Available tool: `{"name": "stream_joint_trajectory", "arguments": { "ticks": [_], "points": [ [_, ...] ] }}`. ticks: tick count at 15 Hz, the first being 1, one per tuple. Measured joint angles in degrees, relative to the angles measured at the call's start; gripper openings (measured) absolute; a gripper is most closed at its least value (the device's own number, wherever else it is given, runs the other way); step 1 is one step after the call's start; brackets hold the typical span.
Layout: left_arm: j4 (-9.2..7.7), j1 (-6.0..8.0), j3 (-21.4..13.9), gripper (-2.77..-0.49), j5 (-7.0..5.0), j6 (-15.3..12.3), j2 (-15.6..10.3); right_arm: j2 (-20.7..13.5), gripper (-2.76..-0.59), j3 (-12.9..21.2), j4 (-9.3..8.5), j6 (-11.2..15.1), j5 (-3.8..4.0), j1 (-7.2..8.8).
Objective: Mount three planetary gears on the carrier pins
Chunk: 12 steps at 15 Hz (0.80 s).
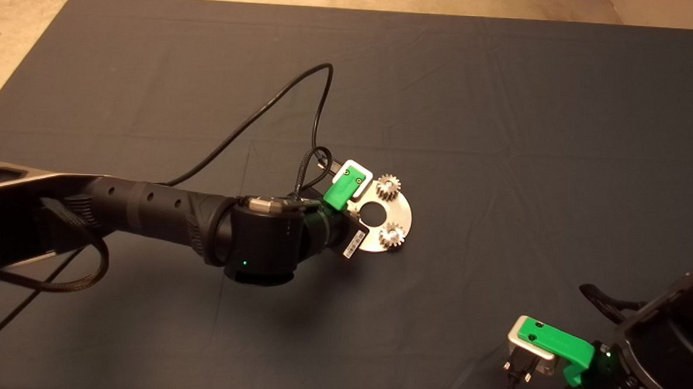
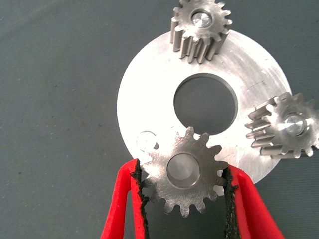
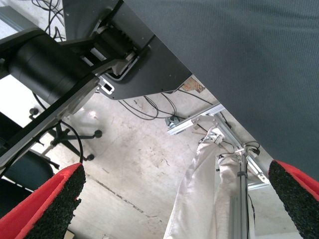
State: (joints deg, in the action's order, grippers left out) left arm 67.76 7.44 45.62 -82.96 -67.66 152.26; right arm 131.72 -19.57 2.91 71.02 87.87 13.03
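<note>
The shiny round disc (image 2: 149,94) with a central hole lies on the dark mat (image 1: 501,137). Two planetary gears (image 2: 201,30) (image 2: 281,127) sit on carrier pins (image 2: 202,19) at the disc's rim; the head view shows them too (image 1: 388,186) (image 1: 391,235). My left gripper (image 2: 182,172) is shut on a third gear (image 2: 199,191), with both black pads pressing its teeth. It hangs over the disc's edge, and a bare pin (image 2: 146,140) shows just beside its teeth. In the head view the left gripper (image 1: 351,209) hides this gear. My right gripper (image 1: 542,343) is parked at the lower right, fingers wide apart.
A black cable (image 1: 280,98) loops over the mat behind the left arm. The right wrist view looks past the mat's edge at the floor, a metal frame (image 3: 199,119) and white cloth (image 3: 199,189).
</note>
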Motion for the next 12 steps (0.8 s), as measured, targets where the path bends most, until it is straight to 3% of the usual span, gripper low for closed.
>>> {"name": "stream_joint_trajectory", "arguments": {
  "ticks": [3, 8, 12],
  "points": [
    [0.01, 0.00, 0.2, -2.66, 0.27, 0.6, 0.2, -0.2, -0.63, 0.0, -0.02, 0.0, 0.00, 0.00],
    [-0.10, -0.30, 3.8, -2.66, 2.21, 2.5, 0.8, -0.3, -0.63, 0.0, -0.11, 0.0, 0.02, 0.00],
    [-0.09, -0.27, 3.9, -2.66, 2.39, 2.5, 0.7, -0.3, -0.63, 0.0, -0.22, 0.0, 0.00, 0.00]
  ]
}}
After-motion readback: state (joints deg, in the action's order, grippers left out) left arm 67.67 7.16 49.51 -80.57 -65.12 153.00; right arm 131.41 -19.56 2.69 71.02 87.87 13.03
